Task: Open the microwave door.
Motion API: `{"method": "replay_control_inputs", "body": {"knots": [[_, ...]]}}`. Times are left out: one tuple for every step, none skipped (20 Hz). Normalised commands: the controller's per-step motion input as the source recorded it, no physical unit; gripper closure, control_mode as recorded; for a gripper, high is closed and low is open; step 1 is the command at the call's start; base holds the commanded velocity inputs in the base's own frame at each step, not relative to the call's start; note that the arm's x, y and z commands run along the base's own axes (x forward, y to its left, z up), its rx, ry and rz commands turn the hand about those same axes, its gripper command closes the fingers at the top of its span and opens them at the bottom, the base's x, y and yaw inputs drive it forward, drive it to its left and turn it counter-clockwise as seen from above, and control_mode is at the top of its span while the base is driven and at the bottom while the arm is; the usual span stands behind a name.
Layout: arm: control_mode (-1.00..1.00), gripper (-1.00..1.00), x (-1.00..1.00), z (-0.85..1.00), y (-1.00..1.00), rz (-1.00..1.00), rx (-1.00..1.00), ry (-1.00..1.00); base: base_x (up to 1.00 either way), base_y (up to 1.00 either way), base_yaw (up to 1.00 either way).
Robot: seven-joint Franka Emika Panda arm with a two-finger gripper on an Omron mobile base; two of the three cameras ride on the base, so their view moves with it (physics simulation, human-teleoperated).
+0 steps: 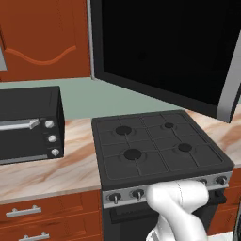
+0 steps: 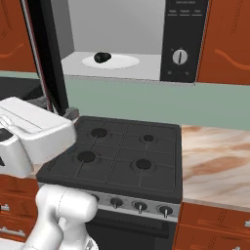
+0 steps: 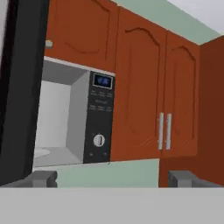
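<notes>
Kitchen wall carrying red cabinets [image 3: 148, 87]. Toaster oven [image 1: 29, 123] sitting at counter [image 1: 52, 174] left edge. Microwave door [image 1: 164, 47] hanging swung wide over stove [image 1: 155, 143] left side, likely leaving task near done. Microwave [image 2: 146, 44] cavity showing plate with dark item [image 2: 102, 57]. Fingers [image 3: 43, 178] spreading apart, gripping nothing, nothing blocking.

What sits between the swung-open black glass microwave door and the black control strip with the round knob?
The open grey cavity, holding a white plate with a dark lump, in the right base view.
</notes>
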Motion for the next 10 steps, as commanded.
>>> {"method": "replay_control_inputs", "body": {"knots": [[-1.0,-1.0,0.0,0.0,-0.62,0.31,0.68,0.37,0.0,0.0,0.0],[-1.0,-1.0,0.0,0.0,-0.53,0.31,0.77,0.4,0.0,0.0,0.0],[-1.0,-1.0,0.0,0.0,-0.44,0.31,0.85,0.42,0.0,0.0,0.0],[-1.0,-1.0,0.09,0.0,-0.32,0.3,0.88,0.47,0.0,0.0,0.0],[-1.0,-1.0,0.31,0.0,-0.29,0.29,0.89,0.47,0.0,0.0,0.0],[-1.0,-1.0,0.59,0.0,-0.26,0.27,0.88,0.42,0.0,0.0,0.0],[-1.0,-1.0,0.62,-0.04,-0.29,0.26,0.84,0.46,0.0,0.0,0.0],[-1.0,-1.0,0.56,-0.08,-0.31,0.26,0.85,0.47,0.0,0.0,0.0],[-1.0,-1.0,0.42,-0.07,-0.31,0.28,0.84,0.45,0.0,0.0,0.0],[-1.0,-1.0,0.47,-0.09,-0.19,0.25,0.83,0.44,0.0,0.0,0.0]]}}
